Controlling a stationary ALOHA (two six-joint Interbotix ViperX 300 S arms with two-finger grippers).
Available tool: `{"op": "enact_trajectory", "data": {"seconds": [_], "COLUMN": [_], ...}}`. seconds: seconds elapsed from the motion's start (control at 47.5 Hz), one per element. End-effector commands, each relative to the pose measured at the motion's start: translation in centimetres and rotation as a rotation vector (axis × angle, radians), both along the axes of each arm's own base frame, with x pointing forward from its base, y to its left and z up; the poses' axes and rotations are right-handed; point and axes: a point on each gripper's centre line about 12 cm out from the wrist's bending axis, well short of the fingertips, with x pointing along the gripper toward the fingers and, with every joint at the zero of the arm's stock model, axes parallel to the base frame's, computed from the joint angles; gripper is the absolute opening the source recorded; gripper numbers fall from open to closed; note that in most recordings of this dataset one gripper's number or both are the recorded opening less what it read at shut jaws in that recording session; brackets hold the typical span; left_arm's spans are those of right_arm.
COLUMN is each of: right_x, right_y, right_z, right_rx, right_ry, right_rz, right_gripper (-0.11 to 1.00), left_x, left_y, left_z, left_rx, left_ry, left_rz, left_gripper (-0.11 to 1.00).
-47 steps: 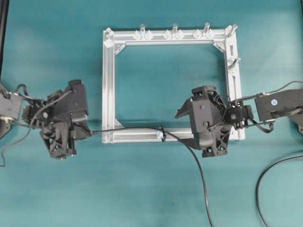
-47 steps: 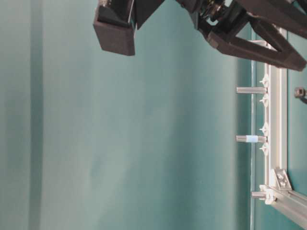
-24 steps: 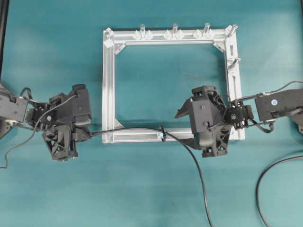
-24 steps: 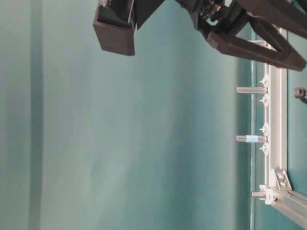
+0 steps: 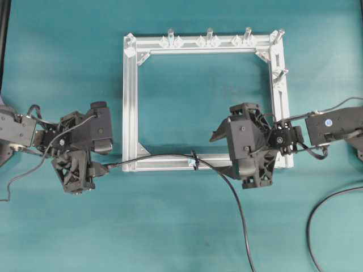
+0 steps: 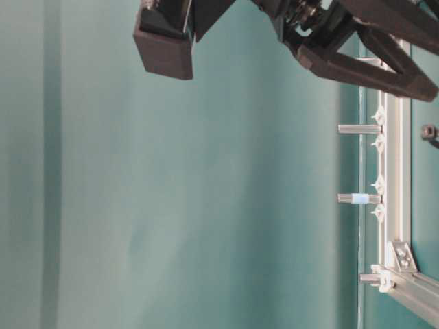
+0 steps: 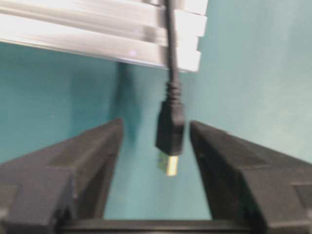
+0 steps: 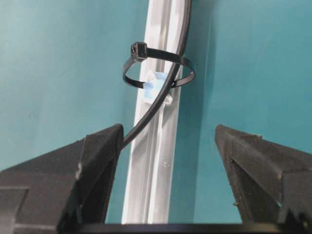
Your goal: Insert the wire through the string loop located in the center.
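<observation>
We see left gripper [image 7: 155,146] jaws apart, plug of wire [image 7: 170,127] between them, seemingly untouched, view blurred. Right gripper [image 8: 165,161] jaws wide apart near aluminium rail [image 8: 155,161]. Wire runs through string loop [image 8: 157,70], centre of bottom rail, overhead view.

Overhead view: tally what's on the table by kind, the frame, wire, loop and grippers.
Square silver aluminium rail frame: 1
Long thin black wire: 1
Small black string loop: 1
Black robot grippers: 2, left gripper and right gripper
Total: 5
</observation>
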Motion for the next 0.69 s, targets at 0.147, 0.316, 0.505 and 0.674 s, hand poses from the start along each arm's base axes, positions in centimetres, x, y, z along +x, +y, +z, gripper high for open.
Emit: {"op": "enact_trajectory", "data": {"seconds": [0.147,0.316,0.505,0.674], "right_x": [0.1,0.1,0.0,0.2], "right_y": [0.1,0.1,0.1,0.1], "right_z": [1.2,1.1,1.1,1.3], "right_rx": [0.002,0.002,0.001,0.002], "right_ry": [-0.035,-0.035,-0.032,-0.04], "right_rz": [0.005,0.005,0.005,0.005], "right_gripper": [0.78,0.78,0.78,0.78], "left_x": [0.3,0.3,0.6,0.6], "left_y": [0.0,0.1,0.1,0.2], "left_z": [4.2,6.2,8.1,9.1], "left_rx": [-0.014,-0.01,0.01,0.039], "left_ry": [-0.149,-0.22,-0.286,-0.325], "left_rz": [-0.011,-0.029,-0.064,-0.099], "left_gripper": [0.6,0.6,0.6,0.6]}}
